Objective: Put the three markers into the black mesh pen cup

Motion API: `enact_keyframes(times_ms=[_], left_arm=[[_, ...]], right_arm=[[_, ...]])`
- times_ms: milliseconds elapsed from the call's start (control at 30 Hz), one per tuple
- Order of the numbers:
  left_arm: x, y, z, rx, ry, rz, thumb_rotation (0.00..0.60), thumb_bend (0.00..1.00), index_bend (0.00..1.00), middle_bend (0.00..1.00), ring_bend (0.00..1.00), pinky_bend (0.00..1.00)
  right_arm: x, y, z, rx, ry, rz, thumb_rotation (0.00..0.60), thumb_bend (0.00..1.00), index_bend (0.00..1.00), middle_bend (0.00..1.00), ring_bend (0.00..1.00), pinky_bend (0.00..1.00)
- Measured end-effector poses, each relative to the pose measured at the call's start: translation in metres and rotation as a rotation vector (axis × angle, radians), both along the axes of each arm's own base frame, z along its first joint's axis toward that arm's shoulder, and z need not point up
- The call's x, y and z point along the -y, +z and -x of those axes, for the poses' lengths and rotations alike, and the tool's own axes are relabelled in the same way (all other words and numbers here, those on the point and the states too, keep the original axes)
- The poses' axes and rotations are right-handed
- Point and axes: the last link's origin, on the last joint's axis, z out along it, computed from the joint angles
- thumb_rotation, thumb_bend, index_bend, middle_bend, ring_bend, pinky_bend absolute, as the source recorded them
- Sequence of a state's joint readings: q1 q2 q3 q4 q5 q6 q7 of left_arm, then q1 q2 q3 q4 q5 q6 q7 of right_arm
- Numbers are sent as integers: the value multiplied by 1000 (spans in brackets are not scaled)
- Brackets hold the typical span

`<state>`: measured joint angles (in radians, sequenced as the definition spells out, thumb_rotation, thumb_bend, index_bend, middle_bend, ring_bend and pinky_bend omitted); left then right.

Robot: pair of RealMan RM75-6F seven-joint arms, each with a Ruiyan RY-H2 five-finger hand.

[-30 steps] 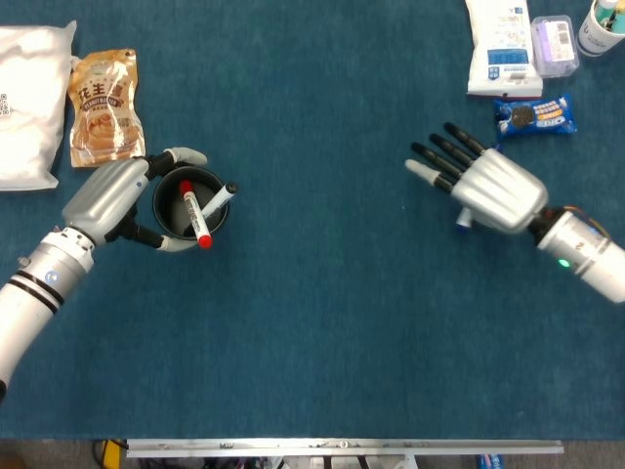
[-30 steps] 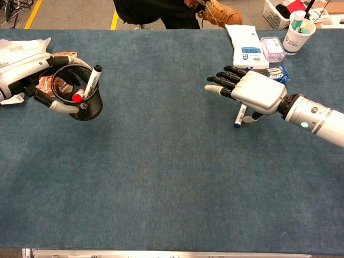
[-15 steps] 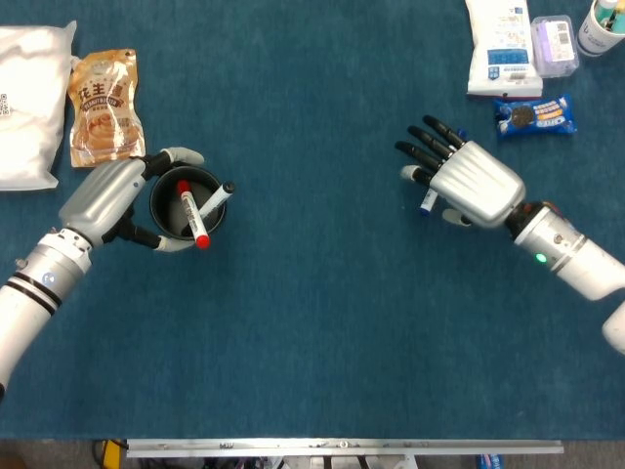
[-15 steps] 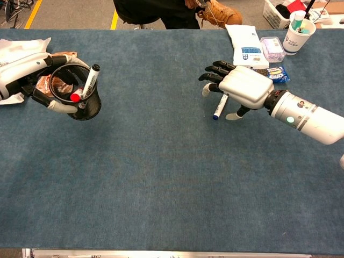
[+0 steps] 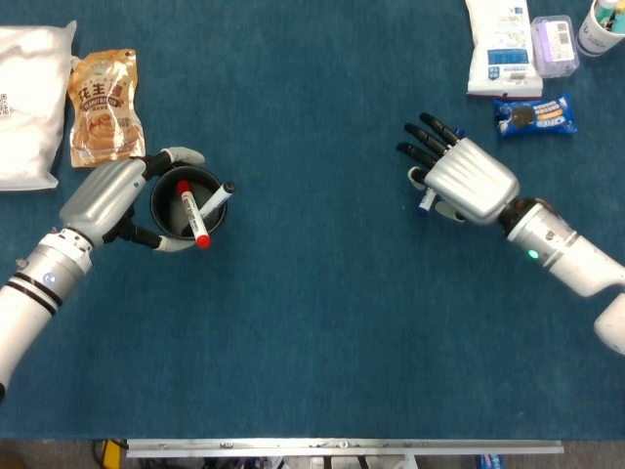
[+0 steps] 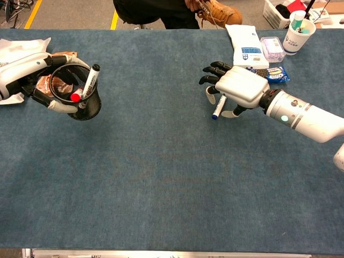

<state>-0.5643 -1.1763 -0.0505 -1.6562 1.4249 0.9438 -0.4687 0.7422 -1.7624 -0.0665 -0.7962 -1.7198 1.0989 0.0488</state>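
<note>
My left hand (image 5: 103,195) (image 6: 24,67) grips the black mesh pen cup (image 5: 168,217) (image 6: 88,110) at the table's left side, fingers wrapped round its wall. Two markers stand slanted in the cup: a red-capped one (image 5: 193,213) (image 6: 76,97) and a black-capped one (image 5: 219,198) (image 6: 91,80). At the right, my right hand (image 5: 469,181) (image 6: 239,88) has a white marker with a blue cap (image 5: 425,202) (image 6: 217,107) lying on the cloth under its palm. The marker's blue tip points towards the front. Most of that marker is hidden by the hand.
A white bag (image 5: 29,98) and a brown snack pouch (image 5: 103,107) lie just behind the cup. At the back right lie a white packet (image 5: 498,44), a blue biscuit pack (image 5: 532,115), a purple box (image 5: 554,44) and a paper cup (image 5: 598,24).
My right hand has slid the blue-capped marker a little to the left and back. The left hand and the cup have barely moved.
</note>
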Motion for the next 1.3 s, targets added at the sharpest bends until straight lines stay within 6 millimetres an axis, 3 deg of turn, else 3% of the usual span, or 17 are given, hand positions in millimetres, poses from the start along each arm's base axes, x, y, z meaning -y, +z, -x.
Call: enact_keyframes(times_ms=[1300], left_arm=[[0, 3, 4, 8, 7, -14, 600, 137, 202, 365, 337, 273]], right_arm=[[10, -14, -4, -69, -74, -14, 600, 270, 576, 237, 40, 0]])
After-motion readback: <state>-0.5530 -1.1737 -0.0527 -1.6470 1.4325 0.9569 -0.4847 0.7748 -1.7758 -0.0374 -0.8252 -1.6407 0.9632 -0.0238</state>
